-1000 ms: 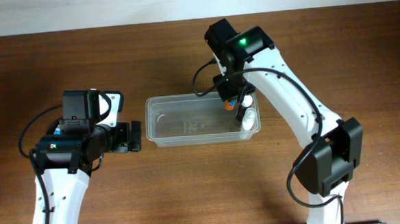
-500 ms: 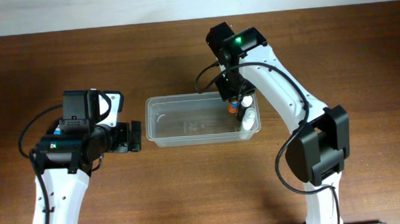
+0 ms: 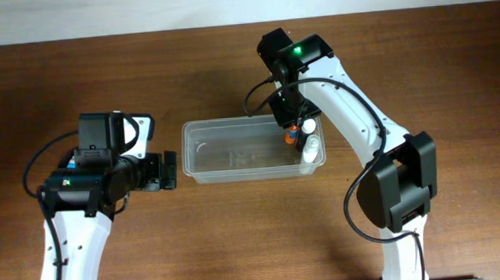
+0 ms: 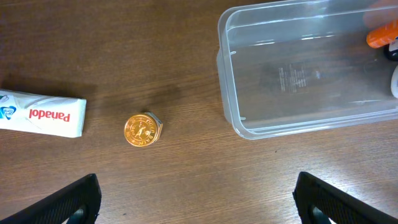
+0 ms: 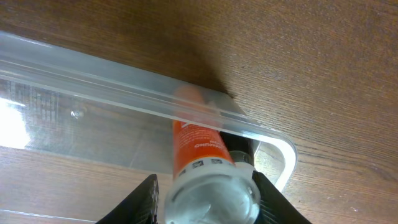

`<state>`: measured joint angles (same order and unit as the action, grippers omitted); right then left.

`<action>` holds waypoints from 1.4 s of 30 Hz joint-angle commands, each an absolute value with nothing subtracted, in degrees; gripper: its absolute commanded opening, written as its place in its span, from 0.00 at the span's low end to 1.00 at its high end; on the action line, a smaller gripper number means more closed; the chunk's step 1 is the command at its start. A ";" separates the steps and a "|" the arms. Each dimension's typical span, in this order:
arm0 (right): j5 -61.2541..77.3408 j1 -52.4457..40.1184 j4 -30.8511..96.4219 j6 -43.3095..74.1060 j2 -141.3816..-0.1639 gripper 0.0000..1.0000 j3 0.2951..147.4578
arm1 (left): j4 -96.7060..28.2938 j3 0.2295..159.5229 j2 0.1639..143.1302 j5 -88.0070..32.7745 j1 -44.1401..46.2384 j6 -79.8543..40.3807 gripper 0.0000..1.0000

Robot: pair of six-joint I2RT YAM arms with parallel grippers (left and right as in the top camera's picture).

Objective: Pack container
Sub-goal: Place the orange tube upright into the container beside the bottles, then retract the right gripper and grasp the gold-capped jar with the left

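My right gripper [image 5: 210, 198] releases an orange-labelled bottle [image 5: 196, 146] in the clear rimmed container [image 4: 227, 93]; left gripper [image 4: 198, 199] wide; box [image 4: 42, 114] reads "Panadol".

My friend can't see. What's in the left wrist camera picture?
A clear container sits upper right on a wooden table, an orange tube peeking in at its far end. Left of it lie a gold disc and a white Panadol box; the fingers of the open left gripper frame the bottom corners.

Red "Panadol" lettering, upside down, on the small white box [image 4: 40, 113].
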<state>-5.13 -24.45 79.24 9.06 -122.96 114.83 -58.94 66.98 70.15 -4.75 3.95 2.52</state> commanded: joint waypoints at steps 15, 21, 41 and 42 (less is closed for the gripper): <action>-6.07 -17.72 80.36 14.17 -102.69 0.82 125.36 | -59.16 67.96 70.39 -5.61 3.60 2.17 0.99; 0.49 -0.27 93.30 14.98 -97.49 0.85 122.87 | -59.51 67.99 70.39 -5.56 3.57 -0.05 0.99; 5.87 14.96 76.03 9.63 -77.41 0.89 63.92 | -60.07 73.30 84.62 -2.17 -4.73 -2.42 0.99; 5.85 14.98 75.79 9.63 -77.41 0.89 63.86 | -59.88 74.06 87.74 -2.17 -4.73 -2.42 0.99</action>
